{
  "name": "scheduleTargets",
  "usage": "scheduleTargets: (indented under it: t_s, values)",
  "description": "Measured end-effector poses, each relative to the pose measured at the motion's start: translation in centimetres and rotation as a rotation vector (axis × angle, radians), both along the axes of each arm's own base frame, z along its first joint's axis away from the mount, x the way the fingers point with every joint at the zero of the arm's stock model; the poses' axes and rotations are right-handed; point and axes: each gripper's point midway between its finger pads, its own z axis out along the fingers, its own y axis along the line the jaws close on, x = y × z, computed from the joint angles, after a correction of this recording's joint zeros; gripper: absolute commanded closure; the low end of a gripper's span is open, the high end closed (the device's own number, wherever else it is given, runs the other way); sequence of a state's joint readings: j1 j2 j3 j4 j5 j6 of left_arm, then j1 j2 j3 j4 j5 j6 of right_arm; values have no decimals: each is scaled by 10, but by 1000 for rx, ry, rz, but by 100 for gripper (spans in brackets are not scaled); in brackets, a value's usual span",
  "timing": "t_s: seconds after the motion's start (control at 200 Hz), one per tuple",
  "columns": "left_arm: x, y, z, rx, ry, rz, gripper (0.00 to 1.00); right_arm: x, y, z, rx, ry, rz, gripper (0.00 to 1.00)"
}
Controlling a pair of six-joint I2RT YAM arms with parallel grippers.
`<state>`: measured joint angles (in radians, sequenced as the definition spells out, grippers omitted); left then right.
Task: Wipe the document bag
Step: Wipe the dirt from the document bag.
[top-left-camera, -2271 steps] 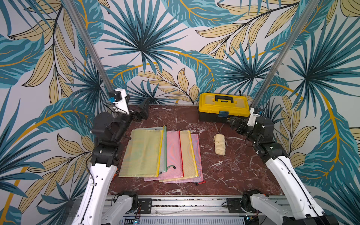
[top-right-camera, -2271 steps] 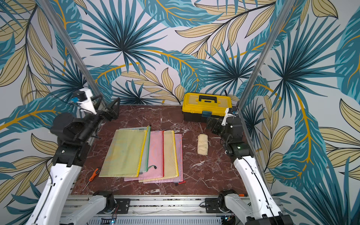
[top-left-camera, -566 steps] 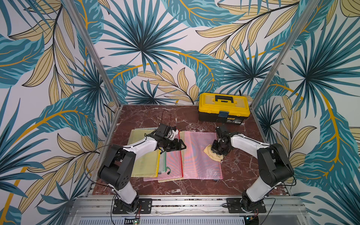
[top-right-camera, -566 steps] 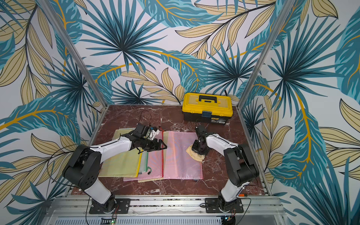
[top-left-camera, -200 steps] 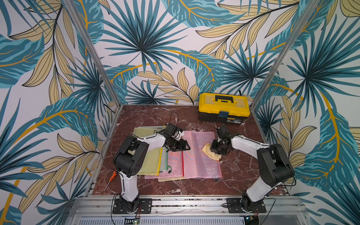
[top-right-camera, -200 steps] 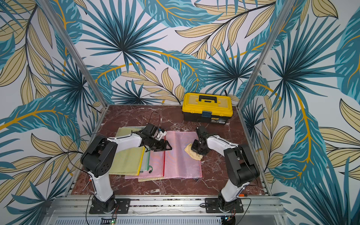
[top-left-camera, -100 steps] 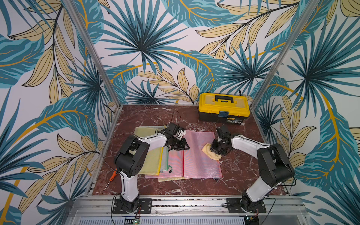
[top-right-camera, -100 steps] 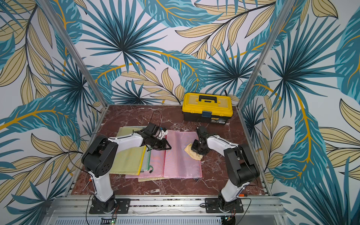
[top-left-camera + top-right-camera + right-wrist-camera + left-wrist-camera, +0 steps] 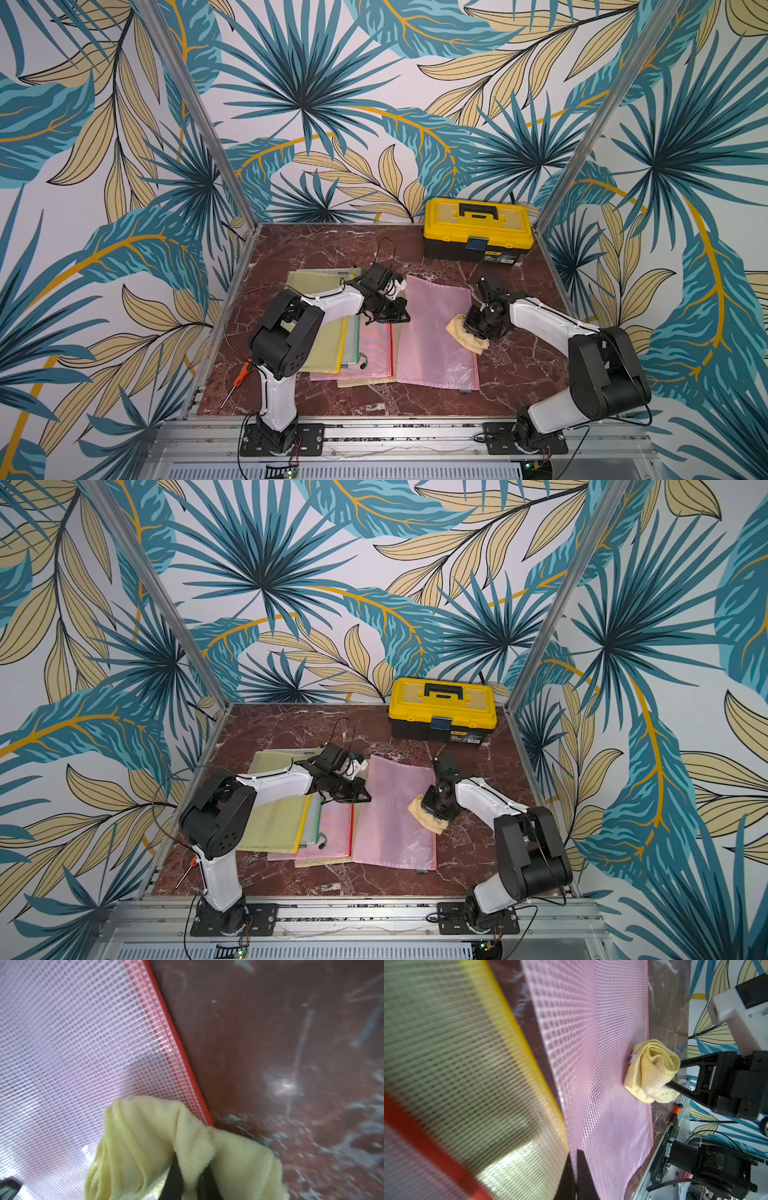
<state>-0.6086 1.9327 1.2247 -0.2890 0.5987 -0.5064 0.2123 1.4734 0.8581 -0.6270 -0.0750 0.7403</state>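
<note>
1. Under everything lies a dark red marble table (image 9: 316, 249), walled in by leaf-print panels.
2. From the front left corner the left arm (image 9: 332, 299) reaches over the pile toward the middle. The left gripper (image 9: 395, 318) sits low at the left edge of the pink document bag. In the left wrist view its fingers (image 9: 581, 1167) are pressed together, with that edge running in between them.
3. From the front right corner the right arm (image 9: 544, 320) stretches inward, and the right gripper (image 9: 478, 326) points down at the bag's right edge, pinching the cloth.
4. On the left half of the table a pile of mesh bags (image 9: 357, 353) lies fanned out flat. A yellow-green one is outermost, and a green one with a green zipper and a pink one with a red zipper overlap beside it.
5. The pink document bag (image 9: 436, 332) lies flat near the table's centre, seen in both top views. Its left edge lies just over the pile and its red zipper edge (image 9: 166, 1043) faces the right arm.
6. A yellow and black toolbox (image 9: 478, 228) stands closed at the back right, well apart from the bags.
7. The pale yellow cloth (image 9: 461, 332) is bunched up, partly on the bag's right edge and partly on bare marble.
8. A screwdriver (image 9: 241, 376) with an orange handle lies near the front left, just beside the left arm's base.
</note>
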Motion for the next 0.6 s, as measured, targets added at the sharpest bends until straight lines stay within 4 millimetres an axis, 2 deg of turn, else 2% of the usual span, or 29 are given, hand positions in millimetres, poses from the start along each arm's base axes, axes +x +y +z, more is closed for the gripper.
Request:
scheduleTargets:
  t_s: [0.13, 0.195, 0.275, 0.421, 0.601]
  values:
    - [2, -30, 3, -20, -15, -42, 100, -4, -6, 34, -9, -73, -11, 100]
    - [3, -41, -1, -24, -8, -51, 100, 2, -3, 47, 6, -107, -9, 100]
    - [0, -48, -12, -14, 15, -57, 100, 15, 6, 54, 23, -119, 7, 100]
    - [-6, -44, -37, 28, 67, -44, 100, 52, 33, 45, 40, -95, 51, 100]
    - [-10, -37, -39, 42, 74, -26, 100, 98, 56, 17, 60, -51, 69, 100]
